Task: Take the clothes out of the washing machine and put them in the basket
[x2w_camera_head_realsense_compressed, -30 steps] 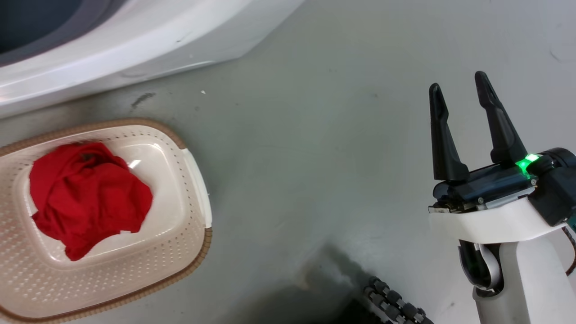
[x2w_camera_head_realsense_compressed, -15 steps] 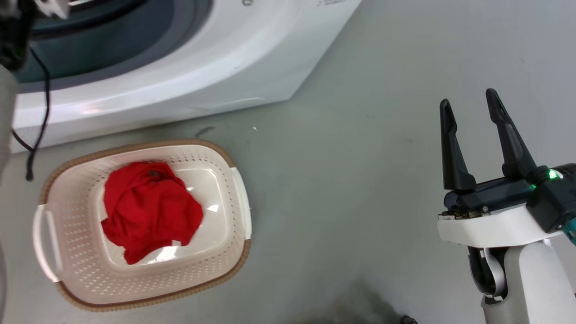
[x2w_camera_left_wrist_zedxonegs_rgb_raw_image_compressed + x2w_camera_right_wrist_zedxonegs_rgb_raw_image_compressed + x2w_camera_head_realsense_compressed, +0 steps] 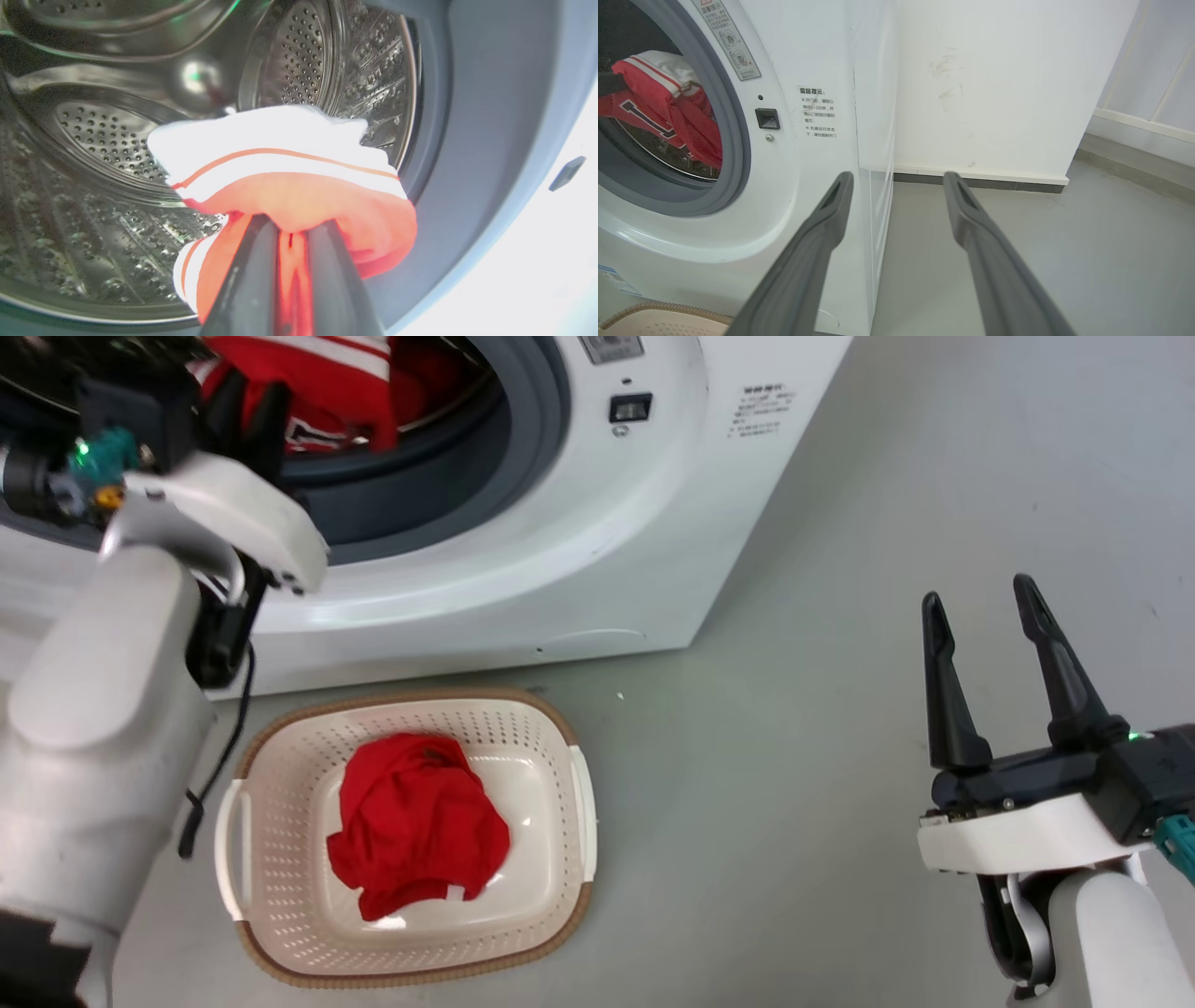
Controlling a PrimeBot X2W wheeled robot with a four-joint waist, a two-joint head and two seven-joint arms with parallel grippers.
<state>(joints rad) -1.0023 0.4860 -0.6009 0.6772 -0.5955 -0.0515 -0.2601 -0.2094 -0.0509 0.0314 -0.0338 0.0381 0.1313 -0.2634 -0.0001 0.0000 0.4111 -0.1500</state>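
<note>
While the head has tipped up over the last second, the whole picture has slid, so don't read that as the things moving. The basket (image 3: 263,859) stands on the floor (image 3: 794,756) just in front of the washing machine (image 3: 560,551), as it did. The plain red garment (image 3: 415,821) lies crumpled in its bottom exactly as before.

What is new to you is the round opening of the machine and your left gripper (image 3: 293,233) reaching into it. Its fingers are drawn narrow and pinch a fold of the jersey (image 3: 289,186). The cloth bunches over the fingertips at the mouth of the drum (image 3: 103,135), white trim uppermost. From the right wrist you can see the rest of the jersey hanging inside the grey seal (image 3: 738,154), not yet clear of it.

Your right gripper (image 3: 978,595) stays spread wide and empty over bare floor, well to the side of the basket.

I judge the job to be half done: one piece is delivered and the second is in hand. Your next move is probably to draw the left arm back out over the seal. Watch that the trailing cloth does not snag on the rim, then carry it down to the basket below.
</note>
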